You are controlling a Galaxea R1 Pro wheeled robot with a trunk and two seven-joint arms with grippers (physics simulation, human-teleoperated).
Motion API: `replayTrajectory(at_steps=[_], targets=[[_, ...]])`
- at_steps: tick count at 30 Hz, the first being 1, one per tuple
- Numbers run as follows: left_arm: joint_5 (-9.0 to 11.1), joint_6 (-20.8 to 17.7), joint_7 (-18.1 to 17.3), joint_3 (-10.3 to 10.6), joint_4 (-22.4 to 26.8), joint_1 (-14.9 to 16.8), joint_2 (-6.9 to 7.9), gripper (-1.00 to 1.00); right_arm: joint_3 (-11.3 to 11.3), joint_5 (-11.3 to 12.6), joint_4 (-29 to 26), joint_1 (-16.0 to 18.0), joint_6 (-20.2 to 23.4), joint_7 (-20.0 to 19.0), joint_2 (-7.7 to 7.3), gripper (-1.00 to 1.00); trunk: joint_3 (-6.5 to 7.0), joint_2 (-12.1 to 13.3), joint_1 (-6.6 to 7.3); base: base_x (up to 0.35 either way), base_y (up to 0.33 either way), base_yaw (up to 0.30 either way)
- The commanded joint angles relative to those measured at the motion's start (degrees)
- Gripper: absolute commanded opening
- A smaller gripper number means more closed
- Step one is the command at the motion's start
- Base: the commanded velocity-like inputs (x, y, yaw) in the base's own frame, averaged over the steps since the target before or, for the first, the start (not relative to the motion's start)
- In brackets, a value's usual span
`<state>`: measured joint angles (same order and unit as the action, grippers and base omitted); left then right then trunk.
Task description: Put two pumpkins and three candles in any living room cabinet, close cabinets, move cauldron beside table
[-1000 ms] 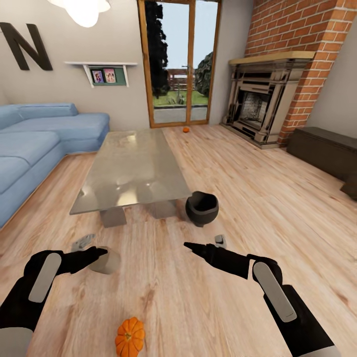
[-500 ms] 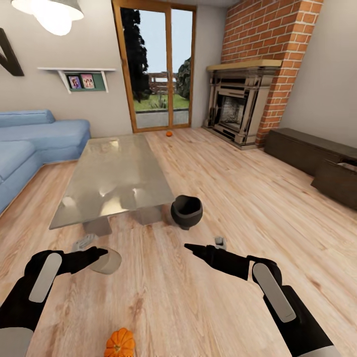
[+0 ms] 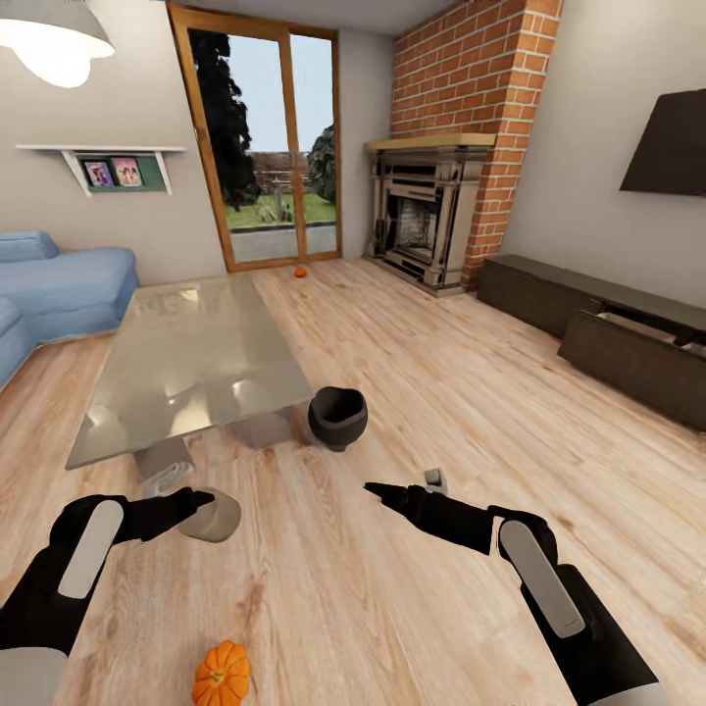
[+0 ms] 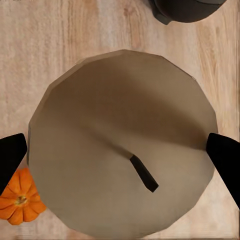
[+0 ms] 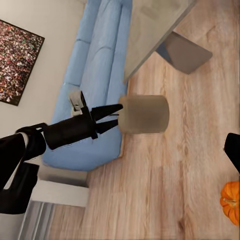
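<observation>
My left gripper (image 3: 196, 501) is shut on a tan candle (image 3: 212, 516), held well above the wood floor; in the left wrist view its fingertips (image 4: 226, 161) press the sides of the candle (image 4: 120, 145). The right wrist view shows the candle (image 5: 145, 114) against the left gripper (image 5: 111, 116). My right gripper (image 3: 373, 487) is open with nothing in it. One orange pumpkin (image 3: 221, 674) lies on the floor near me, and another pumpkin (image 3: 301, 272) lies by the glass door. The black cauldron (image 3: 338, 417) stands at the corner of the glass table (image 3: 186, 353). The dark cabinet (image 3: 549, 294) runs along the right wall.
One cabinet drawer (image 3: 632, 355) stands pulled out at the right. A brick fireplace (image 3: 422, 216) fills the far corner and a blue sofa (image 3: 59, 289) sits left of the table. Open wood floor lies between the table and the cabinet.
The whole view has swung to the right, so the table, cauldron and pumpkins sit further left in the picture and more of the cabinet shows. Both arms hold their pose, candle still gripped.
</observation>
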<state>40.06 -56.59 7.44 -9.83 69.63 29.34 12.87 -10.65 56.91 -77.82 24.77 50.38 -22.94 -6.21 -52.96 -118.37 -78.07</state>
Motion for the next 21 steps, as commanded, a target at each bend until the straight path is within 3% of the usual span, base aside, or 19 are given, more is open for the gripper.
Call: replayTrajectory(at_steps=[1,12,17,21], targets=[[0.81,-0.2,0.58,-0.03,0.07,0.02,-0.01,-1.0,0.0,-0.22,0.27,0.04,0.09,-0.27,-0.03,1.0,0.2,0.39,0.24,-0.01,0.0,-0.228],[0.81,-0.18,0.8,0.23,-0.13,0.02,-0.33,-1.0,1.23,-0.15,3.24,0.02,0.07,-0.34,-0.03,1.0,2.86,4.81,2.65,-0.002,0.0,-0.228],[0.74,-0.19,0.91,0.62,-0.35,0.02,-0.36,-1.0,4.71,-0.06,5.38,0.03,0.07,-0.44,-0.03,1.0,4.06,6.81,3.75,0.0,0.0,-0.228],[0.72,-0.18,1.05,1.44,-0.51,0.02,-0.36,-1.0,5.6,-0.05,7.1,0.03,0.07,-0.46,-0.03,1.0,5.03,8.42,4.63,0.0,0.0,-0.228]])
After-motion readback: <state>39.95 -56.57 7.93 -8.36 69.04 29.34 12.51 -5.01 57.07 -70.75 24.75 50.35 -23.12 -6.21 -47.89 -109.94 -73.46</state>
